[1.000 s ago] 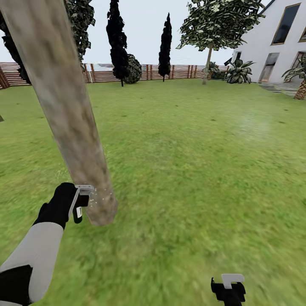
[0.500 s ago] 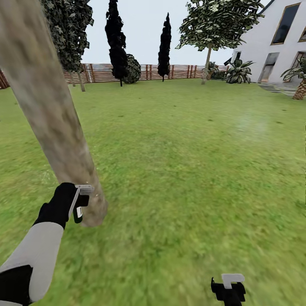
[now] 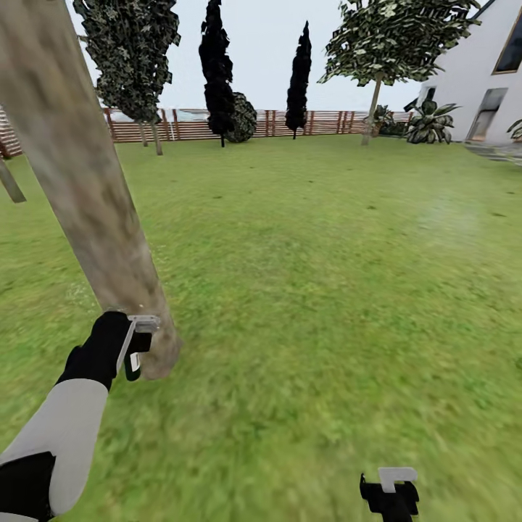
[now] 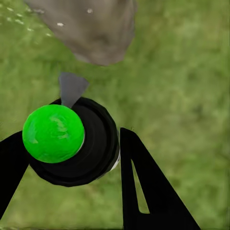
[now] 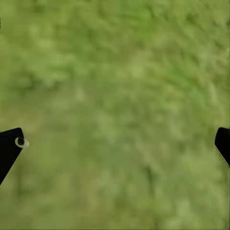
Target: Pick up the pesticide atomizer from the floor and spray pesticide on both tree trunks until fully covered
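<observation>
Lawn [image 3: 326,290] is surrounding the tree trunk [image 3: 87,188], where the left gripper [image 4: 72,158], clamping the pesticide atomizer [image 4: 72,143] beside its base, is apparently spraying; higher bark likely needs covering next, while the right gripper [image 5: 115,143] is hanging apart.

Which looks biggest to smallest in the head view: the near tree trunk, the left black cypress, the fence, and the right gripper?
1. Near tree trunk, though nearness to the camera inflates it.
2. Fence, a long thin strip. Area close to the cypress, so unsure.
3. Left black cypress.
4. Right gripper, smallest.
</observation>
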Available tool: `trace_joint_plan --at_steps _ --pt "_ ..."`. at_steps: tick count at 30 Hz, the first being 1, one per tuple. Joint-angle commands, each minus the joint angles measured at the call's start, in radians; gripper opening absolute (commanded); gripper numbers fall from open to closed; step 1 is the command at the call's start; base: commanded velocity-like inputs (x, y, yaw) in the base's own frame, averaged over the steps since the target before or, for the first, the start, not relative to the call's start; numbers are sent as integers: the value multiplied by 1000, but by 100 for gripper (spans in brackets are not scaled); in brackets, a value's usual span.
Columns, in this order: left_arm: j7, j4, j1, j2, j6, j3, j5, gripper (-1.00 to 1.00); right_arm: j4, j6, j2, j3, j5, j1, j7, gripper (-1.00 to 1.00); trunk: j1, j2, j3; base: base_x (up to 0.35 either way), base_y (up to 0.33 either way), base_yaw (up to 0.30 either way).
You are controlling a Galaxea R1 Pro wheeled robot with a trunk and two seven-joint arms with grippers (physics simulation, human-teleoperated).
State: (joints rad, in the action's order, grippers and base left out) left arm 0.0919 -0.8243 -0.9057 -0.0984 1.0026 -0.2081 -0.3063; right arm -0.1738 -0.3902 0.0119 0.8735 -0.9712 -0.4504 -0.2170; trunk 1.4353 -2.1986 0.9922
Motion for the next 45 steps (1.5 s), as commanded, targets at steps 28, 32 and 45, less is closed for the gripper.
trace_joint_plan --at_steps 28,32,45 --pt "-1 14 99 20 -15 -60 -1 -100 1 -2 0 7 -11 -1 -4 100 0 0 1 228 -191 183" --pt "-1 14 132 -28 -16 -66 -5 -100 0 -2 0 7 -11 -1 -4 100 0 0 1 67 -62 0" --pt "-9 14 186 60 -115 -56 -9 -100 1 -2 0 7 -11 -1 -4 100 0 0 1 48 -98 177"
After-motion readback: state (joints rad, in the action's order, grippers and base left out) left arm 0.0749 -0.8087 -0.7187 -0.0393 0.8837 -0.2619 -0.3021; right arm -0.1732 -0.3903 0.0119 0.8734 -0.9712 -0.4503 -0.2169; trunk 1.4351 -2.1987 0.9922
